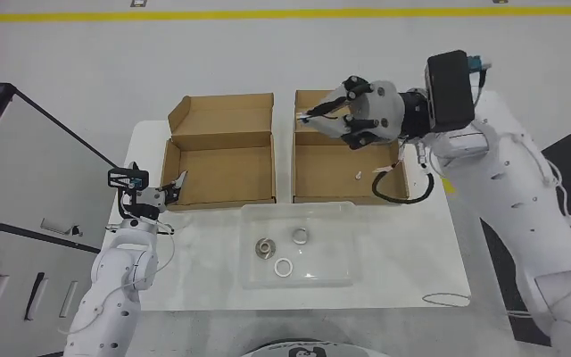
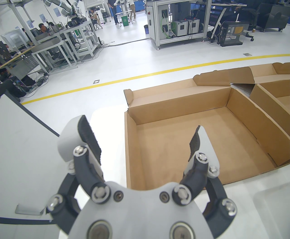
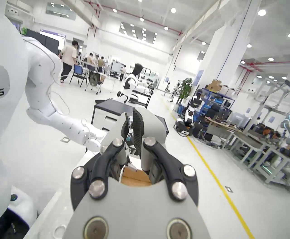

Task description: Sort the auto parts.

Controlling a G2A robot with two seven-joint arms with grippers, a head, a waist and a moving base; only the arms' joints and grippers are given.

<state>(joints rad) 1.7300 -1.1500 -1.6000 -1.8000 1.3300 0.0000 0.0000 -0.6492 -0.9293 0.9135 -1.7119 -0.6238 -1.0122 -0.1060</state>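
left box (image 1: pixel 219 170) beside right box (image 1: pixel 330 174) | tray (image 1: pixel 323 266) before both | 3 rings (image 1: pixel 265 247) in tray

White floor (image 1: pixel 268 62), yellow line (image 1: pixel 268 13), ceiling lights (image 3: pixel 173 10)

A flanged metal ring (image 1: pixel 265 247), a grey ring (image 1: pixel 302 236) and a white ring (image 1: pixel 284 267) lie apart in the clear tray (image 1: pixel 332 261). A tiny pale part (image 1: pixel 357 175) lies in the right cardboard box (image 1: pixel 326 186); the right gripper (image 1: pixel 308 114) pinches a small metal part (image 3: pixel 129 123).
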